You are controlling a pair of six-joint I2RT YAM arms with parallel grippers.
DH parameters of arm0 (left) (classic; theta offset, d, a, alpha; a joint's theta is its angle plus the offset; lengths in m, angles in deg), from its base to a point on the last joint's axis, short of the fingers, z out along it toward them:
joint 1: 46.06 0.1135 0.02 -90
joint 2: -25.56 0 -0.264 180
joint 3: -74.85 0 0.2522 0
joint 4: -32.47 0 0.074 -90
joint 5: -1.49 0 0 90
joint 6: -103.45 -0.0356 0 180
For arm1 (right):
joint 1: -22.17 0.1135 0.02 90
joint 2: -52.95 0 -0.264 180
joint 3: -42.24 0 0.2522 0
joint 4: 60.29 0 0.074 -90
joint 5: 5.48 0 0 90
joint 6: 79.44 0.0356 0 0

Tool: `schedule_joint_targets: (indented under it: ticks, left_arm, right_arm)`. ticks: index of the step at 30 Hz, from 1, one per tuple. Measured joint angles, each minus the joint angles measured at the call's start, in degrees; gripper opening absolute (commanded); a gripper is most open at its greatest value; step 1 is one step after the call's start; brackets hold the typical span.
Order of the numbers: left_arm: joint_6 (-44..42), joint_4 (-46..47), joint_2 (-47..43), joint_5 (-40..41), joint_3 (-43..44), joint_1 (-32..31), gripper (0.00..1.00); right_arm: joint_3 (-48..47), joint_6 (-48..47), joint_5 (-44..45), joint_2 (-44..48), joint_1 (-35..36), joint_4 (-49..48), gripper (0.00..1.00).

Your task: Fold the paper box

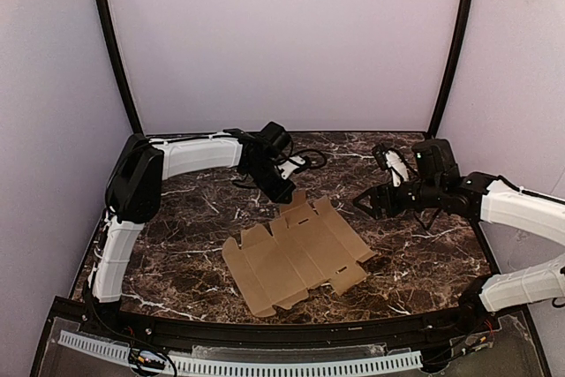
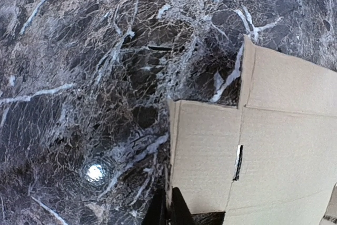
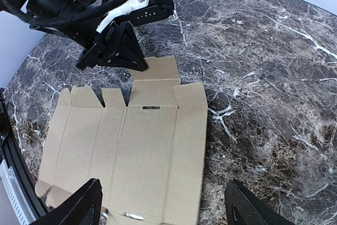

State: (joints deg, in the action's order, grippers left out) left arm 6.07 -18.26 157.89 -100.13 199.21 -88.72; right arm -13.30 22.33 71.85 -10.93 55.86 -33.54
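The paper box (image 1: 296, 253) is a flat brown die-cut sheet lying unfolded on the dark marble table (image 1: 194, 227), its flaps and slots showing. My left gripper (image 1: 287, 190) is at the sheet's far edge. In the left wrist view its fingers (image 2: 181, 209) are pressed together on the edge of a flap of the box (image 2: 274, 146). The right wrist view shows that same gripper (image 3: 141, 67) meeting the top flap of the box (image 3: 131, 146). My right gripper (image 3: 160, 193) hovers open over the sheet's right side, to the right of it in the top view (image 1: 362, 203).
Black cables (image 1: 305, 161) trail behind the left wrist. A white perforated strip (image 1: 265, 364) and a black rail run along the near edge. Pale walls with black corner posts (image 1: 115, 50) enclose the table on three sides.
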Motion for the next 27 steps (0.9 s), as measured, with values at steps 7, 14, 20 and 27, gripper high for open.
schedule_joint_targets:
  ticks: [7, 14, 20, 27]
  left_arm:
    - [-0.59, 0.07, 0.00, -0.28, 0.04, 0.00, 0.00]
    - [-0.90, 2.01, -1.60, -0.20, -3.02, 0.00, 0.00]
    - [0.61, 9.62, -13.75, 1.16, -19.10, 0.00, 0.00]
    - [3.43, 23.32, -29.49, 2.49, -35.60, 0.00, 0.00]
  right_arm:
    - [0.13, -0.28, 0.50, -1.42, 0.00, -0.11, 0.81]
    - [-1.51, -3.21, 3.54, -3.80, -0.15, 1.81, 0.84]
    - [-5.73, -6.49, 2.43, -6.38, -2.36, 4.24, 0.84]
    - [-10.67, -9.62, -6.54, -11.87, -5.70, 6.99, 0.83]
